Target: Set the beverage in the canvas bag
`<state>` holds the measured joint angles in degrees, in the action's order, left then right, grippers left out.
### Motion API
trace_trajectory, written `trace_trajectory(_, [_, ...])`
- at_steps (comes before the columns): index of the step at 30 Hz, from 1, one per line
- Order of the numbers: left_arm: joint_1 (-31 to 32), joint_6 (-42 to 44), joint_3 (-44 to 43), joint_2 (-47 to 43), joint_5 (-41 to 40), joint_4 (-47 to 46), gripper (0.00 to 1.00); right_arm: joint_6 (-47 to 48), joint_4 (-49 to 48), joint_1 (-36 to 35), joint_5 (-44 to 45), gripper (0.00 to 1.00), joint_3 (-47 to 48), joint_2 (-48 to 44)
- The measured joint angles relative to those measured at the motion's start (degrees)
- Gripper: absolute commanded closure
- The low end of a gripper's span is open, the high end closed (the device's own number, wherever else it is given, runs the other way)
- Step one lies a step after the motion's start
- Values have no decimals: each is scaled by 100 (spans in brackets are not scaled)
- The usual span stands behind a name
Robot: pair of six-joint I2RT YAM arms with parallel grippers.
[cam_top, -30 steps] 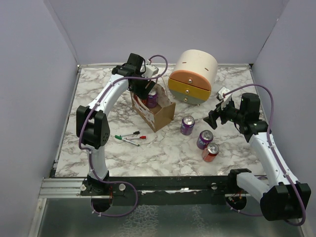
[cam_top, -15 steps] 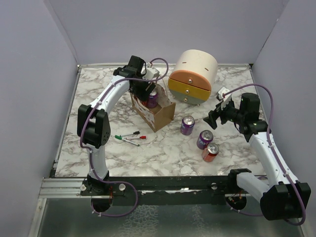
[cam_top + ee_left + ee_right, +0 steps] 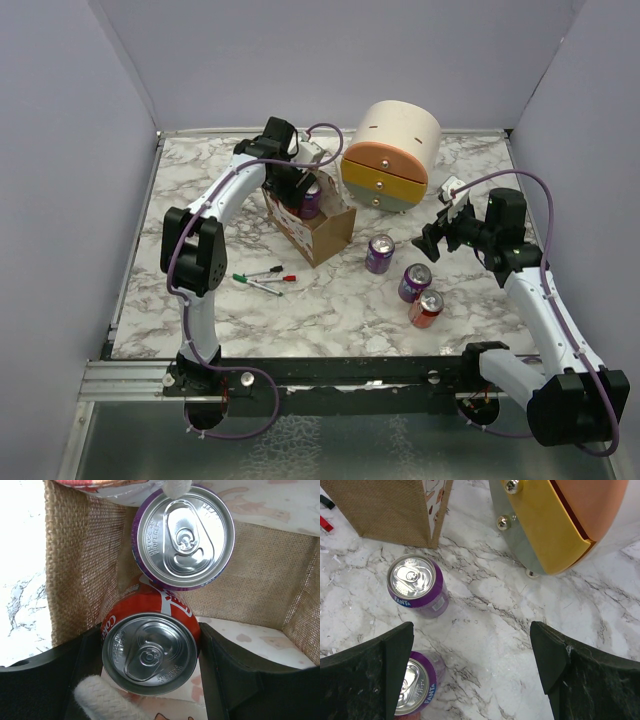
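Note:
The tan canvas bag stands at the middle back of the table. My left gripper reaches down into it. In the left wrist view its fingers sit against both sides of a red Coke can, upright inside the bag's burlap walls. A purple can stands beside it in the bag, and its top also shows in the top view. My right gripper is open and empty above the table, with its jaws wide apart.
Two purple Fanta cans and a red can stand right of the bag. The two purple cans also show in the right wrist view. The round cream drawer unit stands behind. Markers lie left of the bag.
My left wrist has moved slightly down into the bag. The right arm has not moved.

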<state>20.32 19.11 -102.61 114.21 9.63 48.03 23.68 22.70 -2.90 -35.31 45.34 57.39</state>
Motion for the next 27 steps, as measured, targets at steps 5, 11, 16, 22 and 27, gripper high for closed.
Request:
trace_trajectory(5, [0, 9, 57, 46, -2, -48, 55, 0, 0, 0, 0, 0, 0, 0])
trace_trajectory(11, [2, 9, 175, 46, -2, -149, 40, 0, 0, 0, 0, 0, 0, 0])
trace_trajectory(16, [4, 11, 192, 46, -4, -173, 28, 0, 0, 0, -2, 0, 0, 0])
trace_trajectory(22, [7, 2, 188, 46, 2, -177, 21, 0, 0, 0, -2, 0, 0, 0])
trace_trajectory(27, [11, -11, 173, 46, 2, -173, 18, 0, 0, 0, -2, 0, -4, 0])
